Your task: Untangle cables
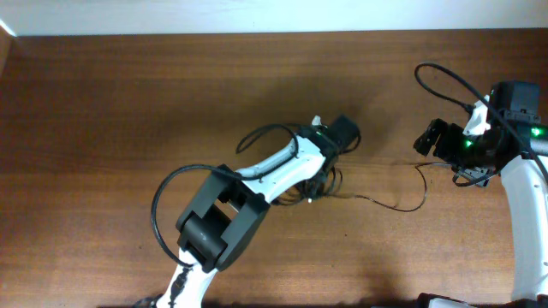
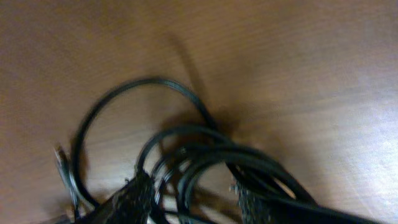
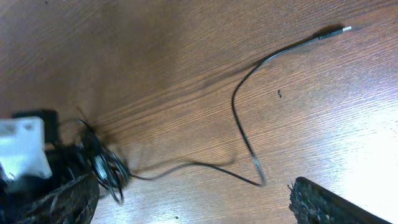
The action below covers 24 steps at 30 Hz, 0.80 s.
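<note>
I see the cables [image 1: 318,186] bunched in looping black strands at the middle of the wooden table [image 1: 103,103]. My left gripper [image 2: 189,202] sits over the bunch, fingers spread, with loops lying between them. One thin strand [image 3: 239,118] trails right toward my right gripper [image 3: 193,202], which is spread wide above it.

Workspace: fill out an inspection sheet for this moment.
Surface: brown wooden table, grain visible.
Job's things: cables bunched at centre under the left gripper; one loose strand trails right, its plug lying free.
Clutter: nothing seen.
Grippers: left gripper straddles the bunch, grip unclear; right gripper open, holding nothing.
Cables: thick arm cables loop off both arms.
Surroundings: pale strip beyond the far table edge.
</note>
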Tool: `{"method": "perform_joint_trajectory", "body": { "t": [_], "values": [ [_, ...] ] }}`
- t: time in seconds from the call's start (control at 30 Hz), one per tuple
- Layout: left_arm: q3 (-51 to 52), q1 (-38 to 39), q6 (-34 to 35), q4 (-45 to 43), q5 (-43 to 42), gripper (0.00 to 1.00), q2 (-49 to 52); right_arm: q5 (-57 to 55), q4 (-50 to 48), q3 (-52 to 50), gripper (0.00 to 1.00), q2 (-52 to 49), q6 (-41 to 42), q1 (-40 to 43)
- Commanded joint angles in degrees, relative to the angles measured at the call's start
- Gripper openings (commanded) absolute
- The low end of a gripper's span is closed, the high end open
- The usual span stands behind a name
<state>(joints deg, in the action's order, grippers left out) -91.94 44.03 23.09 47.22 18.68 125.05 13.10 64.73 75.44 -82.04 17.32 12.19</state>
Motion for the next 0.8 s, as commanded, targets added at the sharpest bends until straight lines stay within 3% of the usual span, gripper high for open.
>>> {"method": "perform_joint_trajectory", "body": {
  "t": [0.0, 0.07, 0.1, 0.17, 0.27, 0.33, 0.37, 0.43, 0.47, 0.6, 0.77],
  "values": [
    [-0.11, -5.14, -8.07, -7.67, 7.69, 0.51, 0.94, -0.26, 0.07, 0.96, 0.99, 0.13, -0.63, 0.11],
    [-3.06, -7.89, -16.57, -7.69, -1.33, 0.63, 0.94, -0.26, 0.07, 0.96, 0.99, 0.13, -0.63, 0.11],
    [-6.05, -9.44, -24.55, -5.60, -9.03, 0.73, 0.94, -0.26, 0.07, 0.96, 0.99, 0.13, -0.66, 0.11],
    [-10.16, -11.65, -34.49, -0.02, -17.70, 0.80, 0.94, -0.26, 0.04, 0.96, 0.99, 0.13, -0.68, 0.11],
    [-10.03, -12.72, -39.74, 2.01, -22.97, 0.78, 0.96, -0.28, 0.04, 0.96, 0.99, 0.13, -1.07, 0.11],
    [-9.55, -13.05, -43.39, 1.88, -24.04, 0.70, 1.05, -0.26, 0.07, 0.96, 0.99, 0.13, -1.05, 0.11],
    [-9.51, -13.49, -44.24, 1.55, -24.04, 0.60, 1.44, -0.26, 0.07, 0.96, 0.99, 0.13, -1.05, 0.11],
    [-9.46, -14.75, -43.85, 0.98, -24.04, 0.49, 1.68, -0.28, 0.02, 0.96, 0.99, 0.13, -1.05, 0.11],
    [-9.46, -15.91, -40.89, 0.42, -23.85, 0.48, 1.68, -0.26, 0.04, 0.96, 0.99, 0.13, -1.05, 0.11],
    [-7.52, -17.92, -31.69, 1.46, -26.23, 0.28, 1.77, -0.26, 0.04, 0.96, 0.99, -0.04, -1.05, 0.11],
    [-4.24, -17.68, -25.79, -0.42, -26.34, 0.28, 2.38, -0.22, 0.44, 0.96, 0.99, -0.04, -1.05, 0.11]
  ]
}}
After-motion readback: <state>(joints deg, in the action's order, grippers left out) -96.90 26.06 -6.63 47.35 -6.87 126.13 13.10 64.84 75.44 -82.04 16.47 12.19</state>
